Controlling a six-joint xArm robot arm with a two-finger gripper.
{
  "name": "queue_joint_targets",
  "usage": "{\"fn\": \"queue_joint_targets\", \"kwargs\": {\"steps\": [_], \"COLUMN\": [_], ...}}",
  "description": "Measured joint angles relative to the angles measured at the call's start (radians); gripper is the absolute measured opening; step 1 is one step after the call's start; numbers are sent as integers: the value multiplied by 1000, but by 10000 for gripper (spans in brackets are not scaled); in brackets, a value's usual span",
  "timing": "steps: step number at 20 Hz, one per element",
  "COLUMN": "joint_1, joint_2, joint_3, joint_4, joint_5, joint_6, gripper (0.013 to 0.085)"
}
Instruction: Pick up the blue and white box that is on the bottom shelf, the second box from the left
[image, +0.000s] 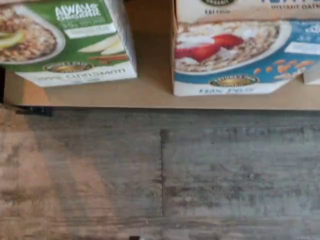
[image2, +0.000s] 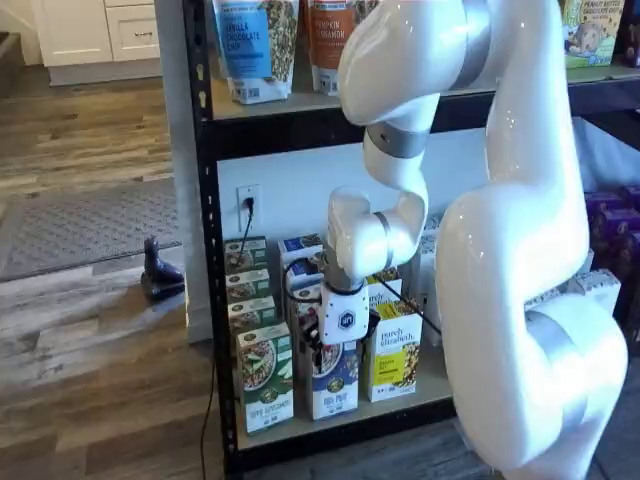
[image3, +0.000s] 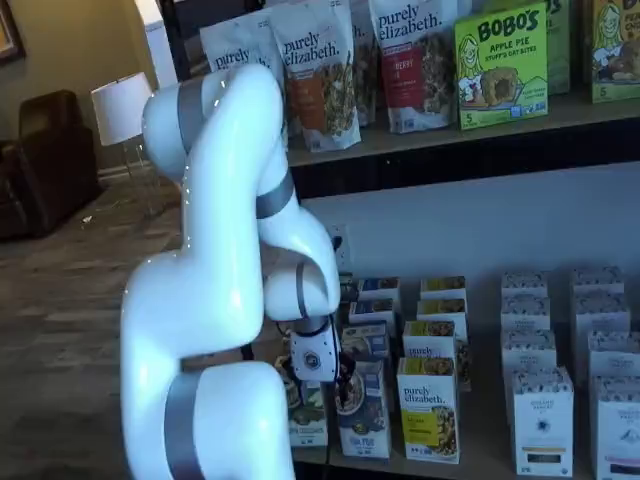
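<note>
The blue and white box (image: 235, 55) stands upright at the front of the bottom shelf (image: 150, 92), with a bowl of cereal and red berries on its face. In both shelf views it (image2: 336, 388) (image3: 365, 420) stands just below and behind my gripper (image2: 318, 358) (image3: 345, 388). The gripper hangs in front of the box's upper part, apart from it, open and holding nothing. Its black fingers are partly hidden by the white body and a cable.
A green-and-white carton (image: 65, 40) (image2: 265, 388) stands to the left of the target. A yellow-and-white carton (image2: 392, 360) (image3: 428, 410) stands to its right. More rows of cartons stand behind. White cartons (image3: 543, 420) fill the right. A black rack post (image2: 205, 250) borders the left.
</note>
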Motion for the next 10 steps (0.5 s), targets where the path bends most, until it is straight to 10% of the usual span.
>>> {"fn": "queue_joint_targets", "kwargs": {"steps": [10], "joint_1": [-30], "joint_2": [126], "joint_3": [-156], "joint_4": [-33], "joint_5": [-4], "joint_6": [2], "gripper": [850]}}
